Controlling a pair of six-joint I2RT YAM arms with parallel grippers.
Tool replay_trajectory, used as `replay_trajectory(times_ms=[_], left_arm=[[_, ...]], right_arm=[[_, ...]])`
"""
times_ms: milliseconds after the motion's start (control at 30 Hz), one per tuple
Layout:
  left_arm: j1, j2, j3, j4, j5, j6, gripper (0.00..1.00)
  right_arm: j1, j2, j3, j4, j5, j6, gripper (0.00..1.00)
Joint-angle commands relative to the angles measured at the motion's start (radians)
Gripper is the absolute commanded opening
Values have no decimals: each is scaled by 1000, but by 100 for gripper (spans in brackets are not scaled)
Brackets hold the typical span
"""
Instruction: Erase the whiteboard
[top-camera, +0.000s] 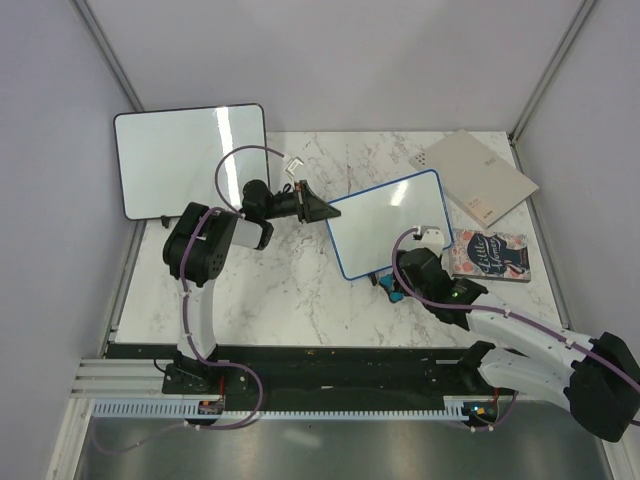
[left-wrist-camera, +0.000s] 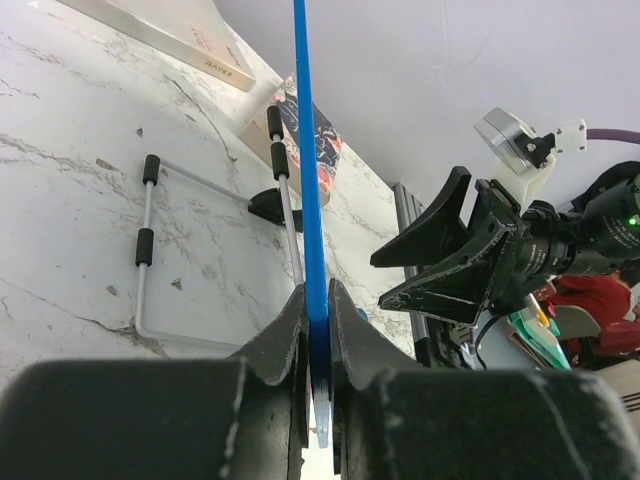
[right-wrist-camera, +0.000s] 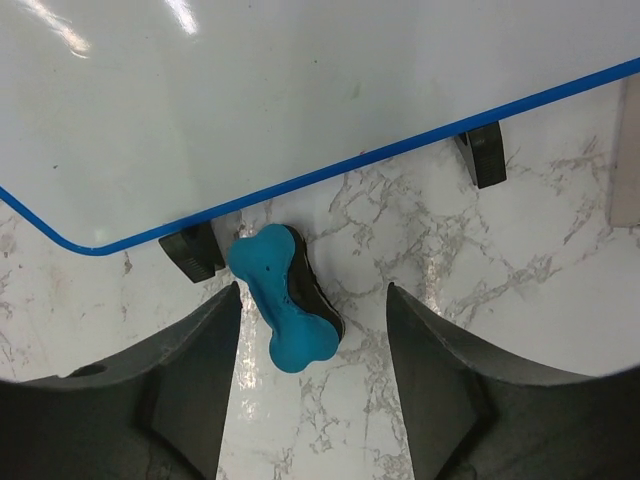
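Note:
The small blue-framed whiteboard stands tilted at the table's middle, its face blank. My left gripper is shut on its left edge; in the left wrist view the blue frame runs edge-on between the closed fingers. A blue bone-shaped eraser with a black felt side lies on the marble just below the board's lower edge, beside a black foot. My right gripper hangs open over the eraser, a finger on each side, not touching it. It also shows in the top view.
A larger black-framed whiteboard leans at the back left. A beige book and a patterned book lie at the right. The board's wire stand rests on the marble behind it.

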Motion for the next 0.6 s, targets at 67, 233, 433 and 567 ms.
replay_trajectory(times_ms=[67,233,433,567], left_arm=[[-3,-43,32,184,28,72,2],[-1,-36,58,185,84,56,2],[-1,-28,67,234,106,-3,9],[-1,-24,58,277,103,-29,19]], right_arm=[[0,-33,-6,39,31,4,68],[0,-42,-17,46,39,9,68],[-1,-24,-37,65,32,18,68],[-1,-11,-50,81,32,21,69]])
